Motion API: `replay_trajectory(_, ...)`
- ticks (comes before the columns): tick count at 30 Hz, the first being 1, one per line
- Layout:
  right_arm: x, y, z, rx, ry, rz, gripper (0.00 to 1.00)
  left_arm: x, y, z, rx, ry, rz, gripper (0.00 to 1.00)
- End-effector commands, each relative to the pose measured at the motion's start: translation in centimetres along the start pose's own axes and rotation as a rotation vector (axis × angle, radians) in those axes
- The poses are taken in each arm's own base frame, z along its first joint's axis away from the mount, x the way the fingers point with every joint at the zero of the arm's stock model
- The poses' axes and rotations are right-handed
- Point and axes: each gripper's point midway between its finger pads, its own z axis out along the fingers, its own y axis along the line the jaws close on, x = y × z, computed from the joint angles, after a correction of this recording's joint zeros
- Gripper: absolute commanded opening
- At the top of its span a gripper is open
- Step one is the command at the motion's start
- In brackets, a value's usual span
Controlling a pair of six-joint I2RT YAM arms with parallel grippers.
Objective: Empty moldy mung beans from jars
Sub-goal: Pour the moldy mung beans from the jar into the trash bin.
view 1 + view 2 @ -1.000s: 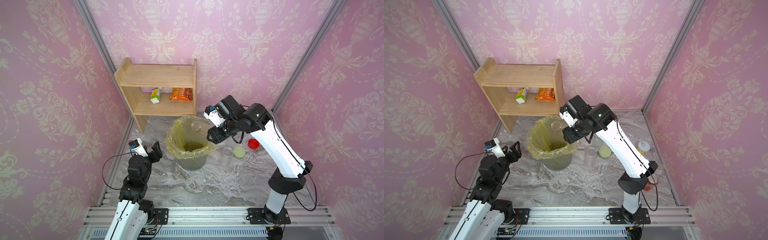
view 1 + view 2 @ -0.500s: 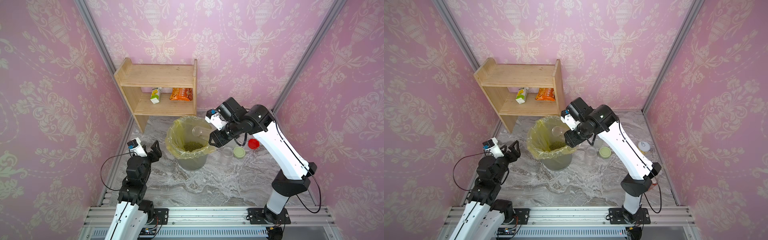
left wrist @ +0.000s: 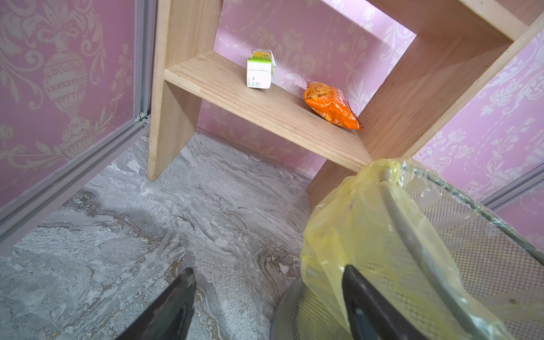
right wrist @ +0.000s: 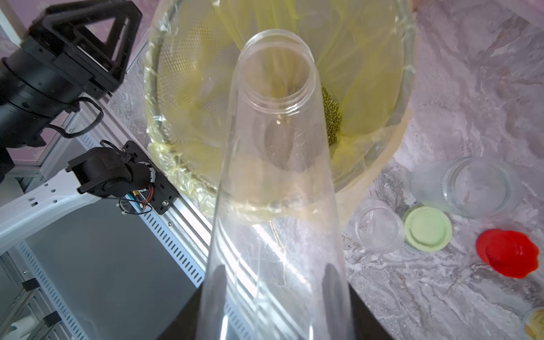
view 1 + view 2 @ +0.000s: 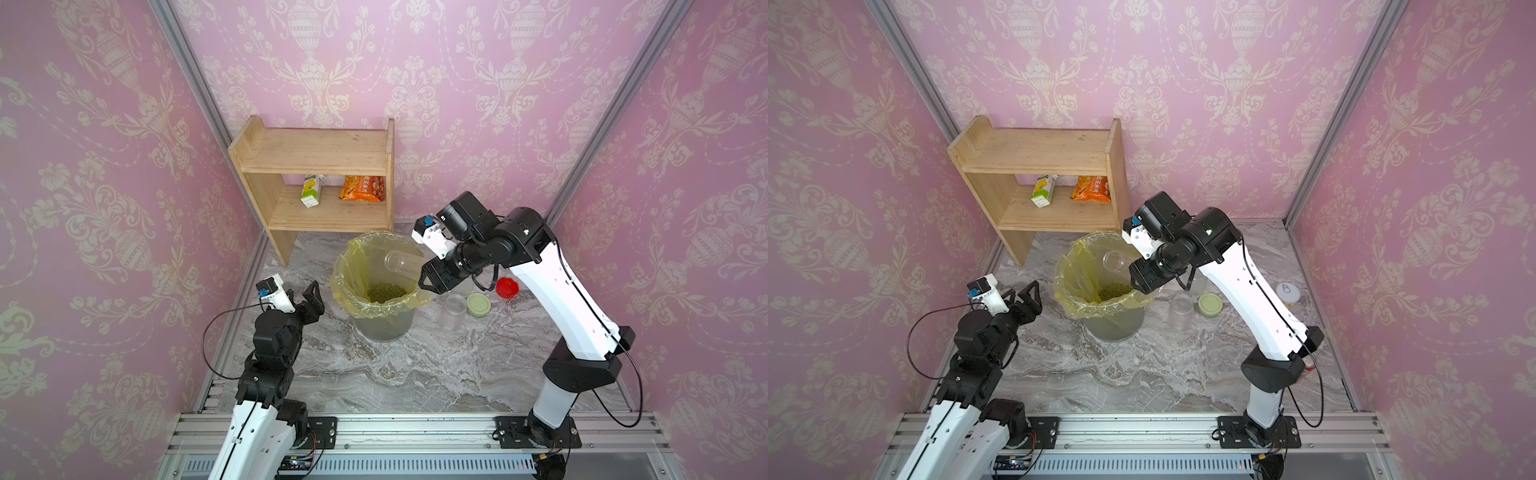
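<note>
Mung beans (image 5: 386,292), tiny, round, olive-green, lie in one dull heap at the bottom of the yellow plastic liner (image 5: 353,270).

Grey marbled tabletop (image 5: 415,374) carries everything. Pale wooden two-tier shelf (image 5: 316,151) stands at the back, against the pink wall. Round grey mesh bin (image 5: 382,328), dressed with that liner, sits just in front of the shelf, between my two arms.

My right gripper (image 5: 428,276) is clamped on the base end of the tall slim clear plastic jar (image 5: 401,264). I hold it tipped near level above the bin, open mouth over the liner. In the right wrist view it looks empty.

My left gripper (image 5: 1022,293) hangs low beside the bin's outer wall, jaws apart, nothing between them.

Two more jars stand upright and uncapped on the tabletop, on the bin's side away from my left arm: wide clear jar (image 4: 471,188) and small clear jar (image 4: 378,225).

Round pale green lid (image 5: 478,304) lies flat just beside the small clear jar. Scalloped red lid (image 5: 507,287) lies near it, apart from both jars.

On the shelf's lower board, a small white-and-green carton (image 5: 311,191) lies on its side and an orange snack bag (image 5: 362,189) lies near it, not touching.
</note>
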Motion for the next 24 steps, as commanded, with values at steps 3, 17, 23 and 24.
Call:
replay_trajectory(3,0.9,-0.3,0.1,0.007,0.034,-0.007,0.39,-1.6,-0.9,-0.9,0.034,-0.030,-0.013,0.79)
replay_trajectory(17,-4.0,2.2,-3.0,-0.136,-0.301,-0.080,0.40,-11.1,-12.7,-4.5,0.527,-0.084,-0.159,0.88)
replay_trajectory(23,-5.0,2.3,-3.1,-0.156,-0.439,-0.064,0.40,-16.2,-18.0,-5.5,0.800,-0.099,-0.332,0.93)
replay_trajectory(24,-5.0,2.7,-3.1,-0.180,-0.459,-0.067,0.40,-16.5,-18.5,-5.3,0.828,-0.088,-0.355,0.92)
